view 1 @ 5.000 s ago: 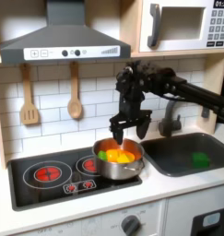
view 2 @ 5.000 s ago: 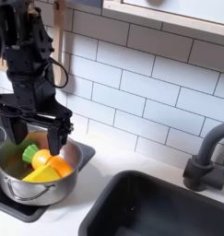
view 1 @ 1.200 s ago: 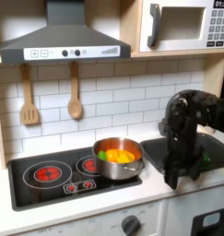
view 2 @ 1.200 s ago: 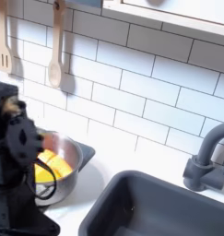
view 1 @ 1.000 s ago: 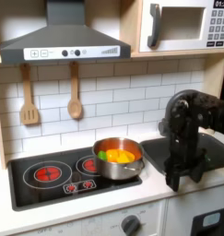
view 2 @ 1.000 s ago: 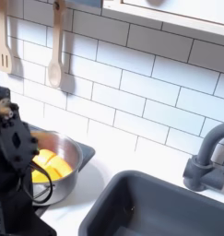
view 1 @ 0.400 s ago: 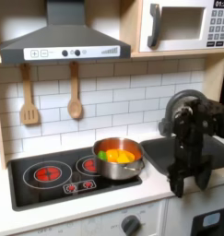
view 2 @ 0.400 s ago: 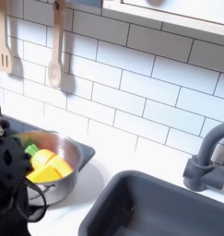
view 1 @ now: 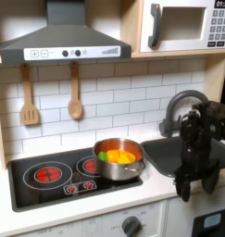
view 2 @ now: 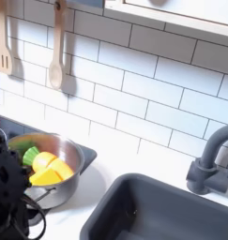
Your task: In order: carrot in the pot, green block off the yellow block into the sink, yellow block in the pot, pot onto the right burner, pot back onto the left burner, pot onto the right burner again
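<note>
The shiny steel pot (view 1: 118,158) sits on the burner nearer the sink, at the stove's right in the first exterior view. Inside it lie the yellow block (view 2: 53,174) and the orange carrot (view 2: 40,161), whose green tip points left. My gripper (view 1: 195,190) hangs low over the counter's front edge in front of the sink (view 1: 164,154). It is well to the right of the pot, and its fingers look spread with nothing between them. In the second exterior view, part of the black arm (view 2: 7,192) fills the bottom left corner. The green block is hidden.
A red-ringed burner (view 1: 49,173) lies bare at the stove's left in the first exterior view. A grey faucet (view 2: 211,159) stands behind the sink basin (view 2: 162,214). Wooden utensils (view 1: 75,102) hang on the tiled wall. A microwave (view 1: 183,25) sits overhead.
The arm has moved from above the pot rightward and down, to the counter's front by the sink. In the second exterior view it slid off towards the lower left, covering the pot's left side. The pot stayed put.
</note>
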Controlling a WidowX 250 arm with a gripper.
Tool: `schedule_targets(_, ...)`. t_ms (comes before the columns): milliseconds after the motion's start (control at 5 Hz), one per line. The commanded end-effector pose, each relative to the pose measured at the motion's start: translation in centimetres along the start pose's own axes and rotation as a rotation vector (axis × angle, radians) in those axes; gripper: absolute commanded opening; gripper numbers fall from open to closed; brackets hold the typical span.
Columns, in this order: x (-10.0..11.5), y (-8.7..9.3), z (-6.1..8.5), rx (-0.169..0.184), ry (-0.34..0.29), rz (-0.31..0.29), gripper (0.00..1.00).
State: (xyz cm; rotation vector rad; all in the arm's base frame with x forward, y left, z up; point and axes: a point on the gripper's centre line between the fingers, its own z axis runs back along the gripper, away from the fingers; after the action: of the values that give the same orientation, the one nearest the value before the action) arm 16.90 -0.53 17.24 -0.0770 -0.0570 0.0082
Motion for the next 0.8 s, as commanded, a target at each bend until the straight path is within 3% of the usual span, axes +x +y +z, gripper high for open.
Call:
schedule_targets(0, -1.52, 0.21, -0.46, 0.026, 0.008, -0.016, 1.00)
schedule_targets(600, -1.89, 0.35, -0.52, 0.034, 0.002, -0.029, 1.00)
